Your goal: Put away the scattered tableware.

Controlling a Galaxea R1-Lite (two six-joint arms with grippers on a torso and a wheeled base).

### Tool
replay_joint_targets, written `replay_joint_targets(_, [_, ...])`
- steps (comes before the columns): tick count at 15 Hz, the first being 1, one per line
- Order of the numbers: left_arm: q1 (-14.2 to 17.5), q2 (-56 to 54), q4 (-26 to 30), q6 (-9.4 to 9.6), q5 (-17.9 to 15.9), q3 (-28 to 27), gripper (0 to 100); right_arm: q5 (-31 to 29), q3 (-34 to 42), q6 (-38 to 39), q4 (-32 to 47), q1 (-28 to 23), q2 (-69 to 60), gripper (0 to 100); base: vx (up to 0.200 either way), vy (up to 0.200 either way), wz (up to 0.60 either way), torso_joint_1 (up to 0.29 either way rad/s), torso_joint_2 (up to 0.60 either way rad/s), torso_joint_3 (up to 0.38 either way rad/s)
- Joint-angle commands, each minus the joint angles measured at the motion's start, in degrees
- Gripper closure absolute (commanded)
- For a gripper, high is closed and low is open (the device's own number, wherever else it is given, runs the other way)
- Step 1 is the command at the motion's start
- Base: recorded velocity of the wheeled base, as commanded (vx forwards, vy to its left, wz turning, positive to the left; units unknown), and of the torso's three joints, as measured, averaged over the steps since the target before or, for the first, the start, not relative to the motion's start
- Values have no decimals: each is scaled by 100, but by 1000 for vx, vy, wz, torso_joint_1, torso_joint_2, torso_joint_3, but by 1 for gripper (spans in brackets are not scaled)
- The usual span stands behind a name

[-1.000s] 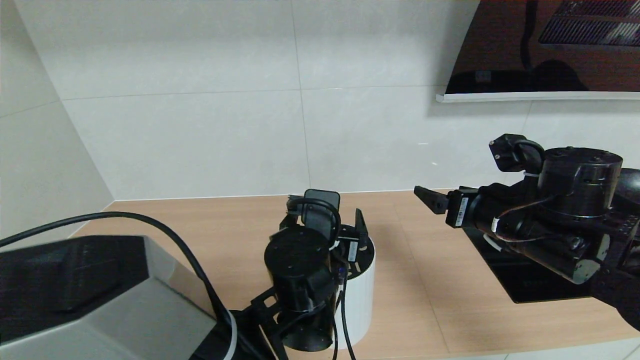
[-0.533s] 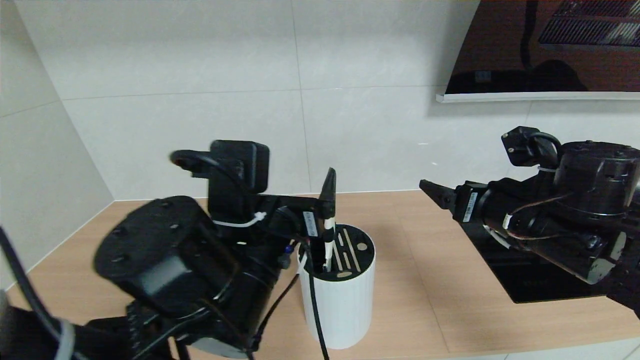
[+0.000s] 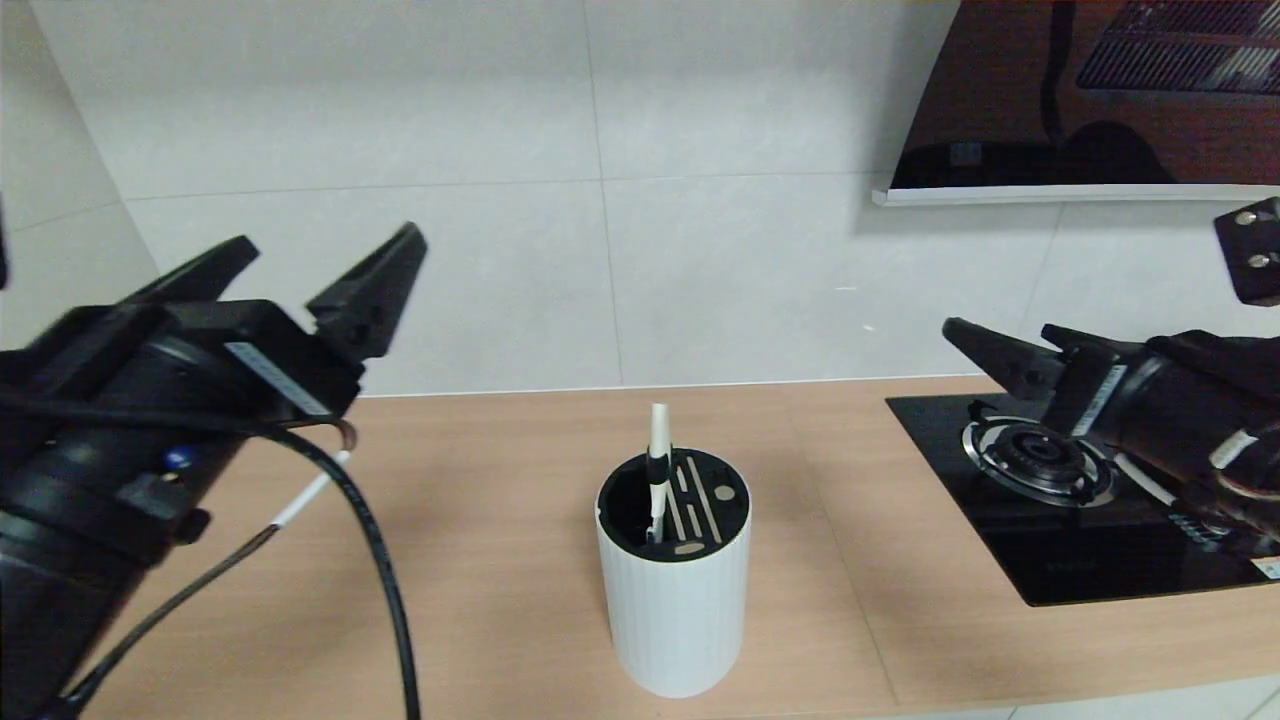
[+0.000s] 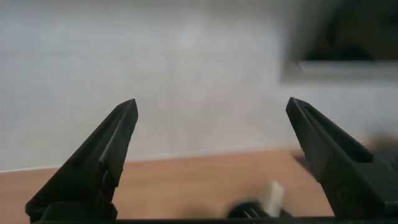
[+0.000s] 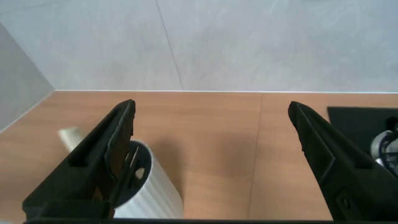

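- The left claw [image 3: 330, 245] is released, its two black fingers spread wide with nothing between them. It hangs in the air up and to the left of the utensil holder [image 3: 680, 590], well apart from it, with the fingers pointing toward the tiled wall [image 3: 600, 150].
- In the left wrist view the left claw [image 4: 211, 102] shows the same wide gap. The dark top of the utensil holder [image 4: 245, 211] and a blurred white utensil [image 4: 270, 193] sit low between the fingers, farther off.
- The right claw [image 3: 1000, 340] is also released and empty, held in the air to the right of the utensil holder and well apart from it. The right wrist view shows the right claw [image 5: 211, 106] with fingers far apart.
- The utensil holder is a white ribbed cylinder with a black slotted top, standing upright on the wooden tabletop [image 3: 500, 560]. The right wrist view shows the utensil holder [image 5: 155, 186] partly behind one finger.
- The white utensil [image 3: 657, 450], marked with a black band, stands nearly upright in the holder's open compartment, and its top rises above the rim. What kind of utensil it is cannot be told. Its white end [image 5: 71, 137] also shows in the right wrist view.
- A black glass gas stove [image 3: 1040, 460] is set into the tabletop to the right of the holder.
- A dark range hood [image 3: 1090, 90] hangs on the wall above and to the right of the holder.
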Motion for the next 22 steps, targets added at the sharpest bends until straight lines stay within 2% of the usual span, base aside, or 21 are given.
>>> replay_joint_targets(1, [755, -1562, 456, -11, -339, 767, 0, 7, 853, -238, 6, -228, -1415, 0, 0, 0, 0, 0, 0, 0])
replay_joint_targets(3, [1195, -2660, 1537, -2, -436, 1180, 0, 25, 1424, -651, 41, -413, -2382, 0, 0, 0, 0, 0, 0, 0])
replay_joint_targets(5, [1652, -4075, 3488, -2, -471, 1154, 0, 16, 2022, -1117, 437, -650, -3621, 0, 0, 0, 0, 0, 0, 0])
replay_joint_targets(7, [2206, -5200, 5430, 15, -603, 890, 0, 16, 2285, -1398, 1333, -1274, -4746, 0, 0, 0, 0, 0, 0, 0])
replay_joint_targets(8, [2452, -5543, 6054, 15, -709, 732, 0, 16, 2285, -1451, 1764, -1591, -5212, 0, 0, 0, 0, 0, 0, 0])
replay_joint_targets(9, [2812, -6062, 6784, 15, -1007, 495, 0, 33, 2162, -1557, 2555, -2144, -5986, 0, 0, 0, 0, 0, 0, 0])
replay_joint_targets(11, [3260, -6694, 7135, 6, -1412, 477, 0, 156, 1943, -1592, 3601, -2566, -6864, 0, 0, 0, 0, 0, 0, 0])
replay_joint_targets(12, [3401, -6774, 7162, -99, -1438, 609, 0, 271, 1943, -1592, 3900, -2681, -7216, 0, 0, 0, 0, 0, 0, 0])
replay_joint_targets(13, [3542, -6791, 7127, -319, -1403, 680, 0, 332, 1960, -1592, 4005, -2830, -7348, 0, 0, 0, 0, 0, 0, 0])
replay_joint_targets(14, [3814, -7064, 7153, -582, -1535, 715, 0, 385, 2022, -1592, 4128, -2971, -7620, 0, 0, 0, 0, 0, 0, 0])
replay_joint_targets(15, [3946, -7301, 7302, -574, -1640, 811, 0, 315, 2083, -1557, 4137, -2971, -7612, 0, 0, 0, 0, 0, 0, 0])
replay_joint_targets(17, [3972, -7301, 7355, -626, -1359, 1101, 0, 323, 2435, -1495, 4128, -2971, -7612, 0, 0, 0, 0, 0, 0, 0])
replay_joint_targets(18, [3963, -7301, 7355, -609, -1517, 1321, 0, 359, 2786, -1495, 4102, -2971, -7612, 0, 0, 0, 0, 0, 0, 0])
replay_joint_targets(19, [3972, -7301, 7355, -582, -1992, 1585, 0, 438, 3208, -1504, 4058, -2971, -7612, 0, 0, 0, 0, 0, 0, 0])
replay_joint_targets(21, [3972, -7301, 7346, -591, -2906, 2103, 0, 789, 3340, -1319, 4365, -2971, -7612, 0, 0, 0, 0, 0, 0, 0])
replay_joint_targets(22, [3963, -7301, 7346, -582, -3020, 2209, 0, 851, 3340, -1275, 4374, -2971, -7612, 0, 0, 0, 0, 0, 0, 0])
